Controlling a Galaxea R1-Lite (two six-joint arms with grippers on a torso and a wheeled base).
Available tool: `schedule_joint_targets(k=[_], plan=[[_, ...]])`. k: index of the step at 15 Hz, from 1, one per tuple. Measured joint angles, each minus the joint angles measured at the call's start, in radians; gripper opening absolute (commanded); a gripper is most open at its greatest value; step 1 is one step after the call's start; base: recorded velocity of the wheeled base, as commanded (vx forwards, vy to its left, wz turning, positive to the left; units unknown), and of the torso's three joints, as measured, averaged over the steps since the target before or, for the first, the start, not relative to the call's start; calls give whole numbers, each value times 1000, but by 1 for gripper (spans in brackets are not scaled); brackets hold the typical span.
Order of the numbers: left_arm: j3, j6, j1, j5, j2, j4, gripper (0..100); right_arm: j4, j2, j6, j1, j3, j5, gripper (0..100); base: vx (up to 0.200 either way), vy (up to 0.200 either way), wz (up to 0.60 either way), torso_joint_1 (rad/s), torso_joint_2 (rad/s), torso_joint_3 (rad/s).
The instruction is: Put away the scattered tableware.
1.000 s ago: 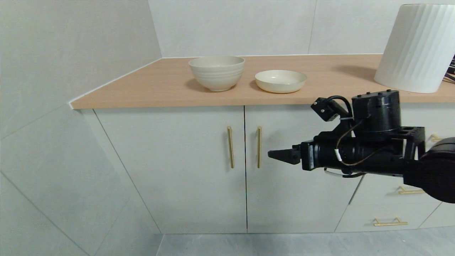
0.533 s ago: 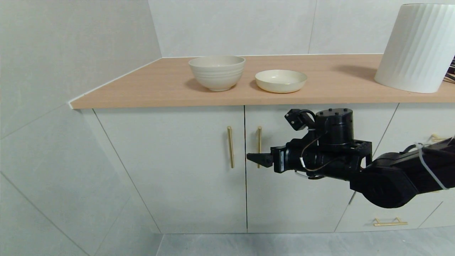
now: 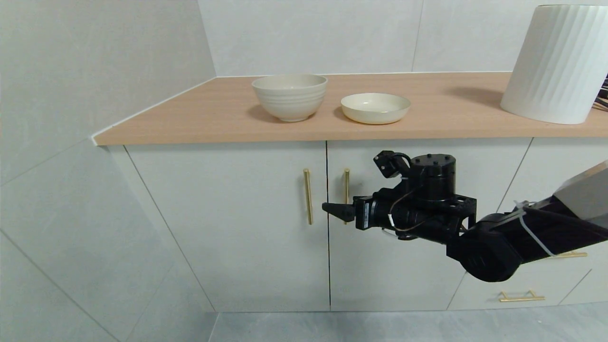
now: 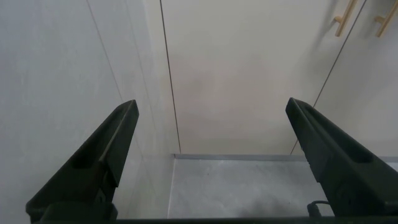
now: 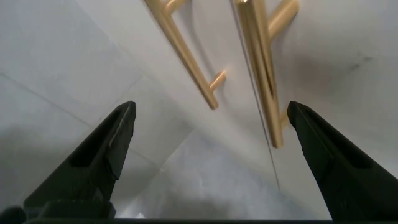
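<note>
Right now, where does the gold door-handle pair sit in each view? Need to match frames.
Head: handles upright mid-picture, under the counter, either side of the door seam; right end effector at the right one.
Left wrist: handles small and far off, beyond the open left end effector.
Right wrist: handles large and tilted, close ahead of the open right end effector.
Shared landmark: the door seam between the handles.

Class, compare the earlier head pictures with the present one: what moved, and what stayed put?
The right pincer travelled leftward until its tips reached the handle of the right cupboard door. It is open and holds nothing. The bowl and dish stayed where they were on the counter.
</note>
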Motion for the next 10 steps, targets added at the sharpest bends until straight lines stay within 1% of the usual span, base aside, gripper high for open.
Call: schedule_joint_targets(k=[3,5,7,10], plan=[[0,0,0,0,0,0,100,-57,32,48,-3,-21,-1,100,0,0,0,0,0,0],[0,0,0,0,0,0,100,-64,50,54,-4,-29,-1,100,0,0,0,0,0,0],[0,0,0,0,0,0,100,-81,67,97,-4,-42,-1,100,0,0,0,0,0,0],[0,0,0,0,0,0,100,-149,90,125,-4,-47,4,100,0,0,0,0,0,0]])
